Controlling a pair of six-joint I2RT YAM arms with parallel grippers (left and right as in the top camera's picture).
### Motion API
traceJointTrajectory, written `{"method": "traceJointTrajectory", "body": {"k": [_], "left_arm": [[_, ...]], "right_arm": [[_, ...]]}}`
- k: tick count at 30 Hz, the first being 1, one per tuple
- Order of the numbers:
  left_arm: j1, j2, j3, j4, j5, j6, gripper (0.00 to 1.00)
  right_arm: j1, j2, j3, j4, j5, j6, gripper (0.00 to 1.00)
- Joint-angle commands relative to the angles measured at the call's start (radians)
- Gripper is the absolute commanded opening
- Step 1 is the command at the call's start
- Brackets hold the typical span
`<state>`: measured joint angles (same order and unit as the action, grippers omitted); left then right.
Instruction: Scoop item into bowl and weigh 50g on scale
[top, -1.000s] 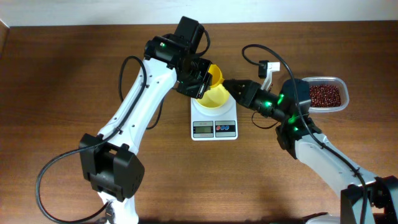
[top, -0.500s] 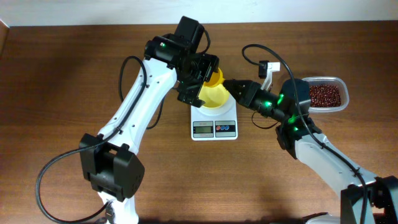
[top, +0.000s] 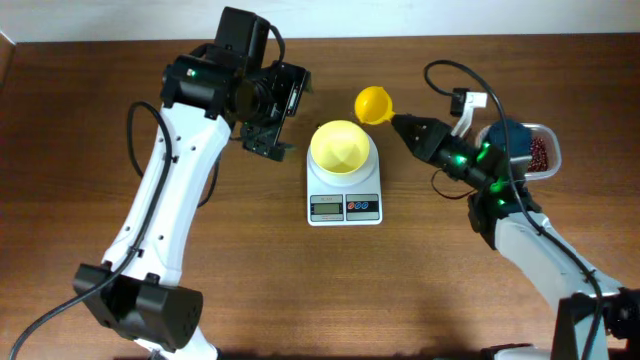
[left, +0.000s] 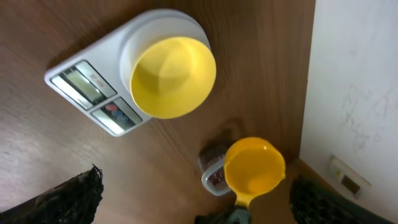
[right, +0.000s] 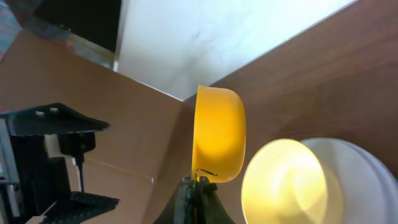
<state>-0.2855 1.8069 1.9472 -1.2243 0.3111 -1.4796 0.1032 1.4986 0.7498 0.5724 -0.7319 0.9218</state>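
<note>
The pale-yellow bowl (top: 340, 147) stands upright and empty on the white scale (top: 345, 205) at mid-table. My left gripper (top: 283, 118) hangs open just left of the bowl, apart from it; in the left wrist view the bowl (left: 173, 76) and scale (left: 87, 87) lie far beyond its spread fingertips (left: 69, 198). My right gripper (top: 404, 122) is shut on the handle of a yellow scoop (top: 373, 103), held above and right of the bowl. The scoop cup (right: 217, 134) looks empty. The beans (top: 540, 152) lie in a clear tub, half hidden by my right arm.
The clear tub (top: 548, 132) stands at the far right behind my right arm. The tub (left: 213, 176) also shows past the scoop (left: 254, 165) in the left wrist view. A white wall borders the table's far edge.
My left gripper opened, let go of the scoop and drew back to the upper left. The bowl now sits alone on the scale. My right gripper pulled the scoop back to the right.
</note>
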Motion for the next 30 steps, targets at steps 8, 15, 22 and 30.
{"method": "traceJointTrajectory", "body": {"k": [8, 15, 22, 30], "left_arm": [[0.005, -0.013, 0.018, -0.007, -0.182, 0.039, 0.99], [0.004, -0.012, 0.017, -0.007, -0.197, 0.038, 0.99], [0.004, -0.012, 0.017, -0.007, -0.197, 0.038, 0.99], [0.004, -0.012, 0.017, -0.086, -0.258, 0.039, 0.99]], "right_arm": [[-0.045, -0.169, 0.259, -0.739, 0.261, -0.369, 0.04], [-0.045, -0.296, 0.427, -1.142, 0.653, -0.5, 0.04], [-0.045, -0.402, 0.428, -1.25, 0.772, -0.534, 0.04], [-0.045, -0.473, 0.428, -1.378, 0.839, -0.614, 0.04]]}}
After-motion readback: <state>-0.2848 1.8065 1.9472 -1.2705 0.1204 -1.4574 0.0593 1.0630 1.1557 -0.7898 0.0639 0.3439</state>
